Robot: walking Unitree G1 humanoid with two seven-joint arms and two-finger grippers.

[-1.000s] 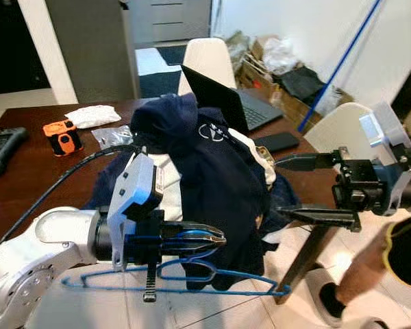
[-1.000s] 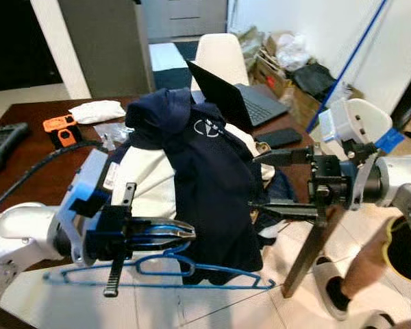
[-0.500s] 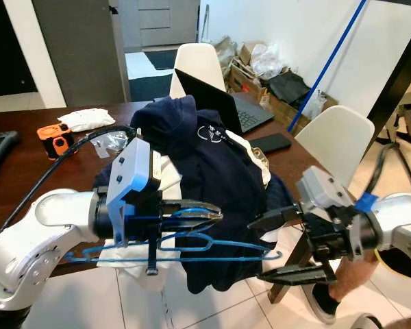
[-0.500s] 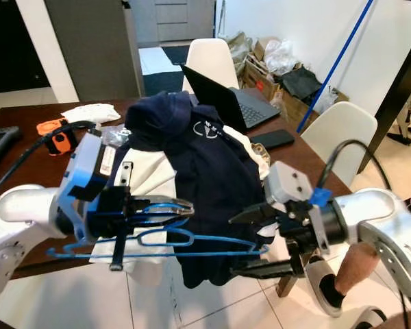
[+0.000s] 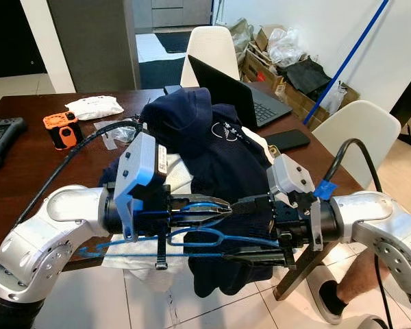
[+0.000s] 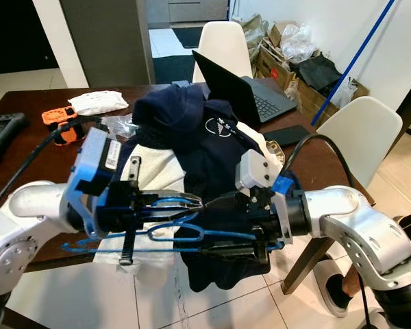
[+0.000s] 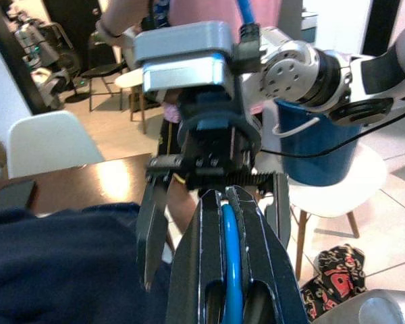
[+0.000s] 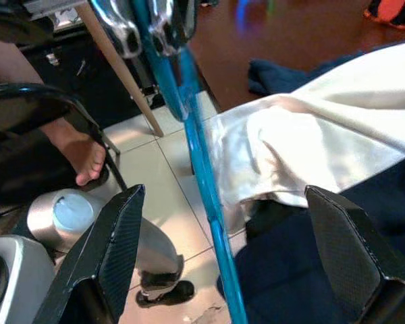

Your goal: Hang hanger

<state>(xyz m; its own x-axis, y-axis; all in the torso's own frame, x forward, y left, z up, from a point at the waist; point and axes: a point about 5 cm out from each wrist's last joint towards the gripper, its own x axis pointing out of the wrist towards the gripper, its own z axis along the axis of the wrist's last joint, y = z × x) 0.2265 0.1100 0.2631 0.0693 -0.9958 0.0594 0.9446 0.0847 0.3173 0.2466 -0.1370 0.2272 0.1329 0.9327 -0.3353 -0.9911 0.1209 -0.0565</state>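
- Two silver arms reach in toward each other in front of you, meeting over the near edge of the dark wooden table (image 5: 27,171), just above the tiled floor (image 5: 151,308).
- Your left arm bends at the elbow and runs level from the lower left toward the middle; the left gripper (image 5: 219,208) points to your right, with its fingers closed on the hook end of the blue hanger (image 5: 192,241).
- In the left wrist view you see the blue wire pinched between the two black fingers (image 7: 256,270), running straight along them.
- The hanger lies roughly level, its long bar stretching from under your left forearm across to the right gripper, in front of the clothes heaped at the table's near edge.
- Your right arm comes in from the lower right, forearm level and pointing to your left; the right gripper (image 5: 243,229) faces the left one, nearly tip to tip.
- Its fingers stand spread wide, one above and one below the hanger's bar; the right wrist view shows the blue bar passing between the two parted fingers (image 8: 108,256) without either one touching it.
- A dark navy garment (image 5: 219,157) with a small white emblem is draped over a white cloth (image 6: 154,171) at the near edge, hanging down past it.
- Further back on the table sit an open laptop (image 5: 240,96), a black phone (image 5: 288,140) near the right edge, an orange and black device (image 5: 60,129) and a white bag (image 5: 92,106).
- A person's foot in a shoe rests on the floor beside the table's leg.
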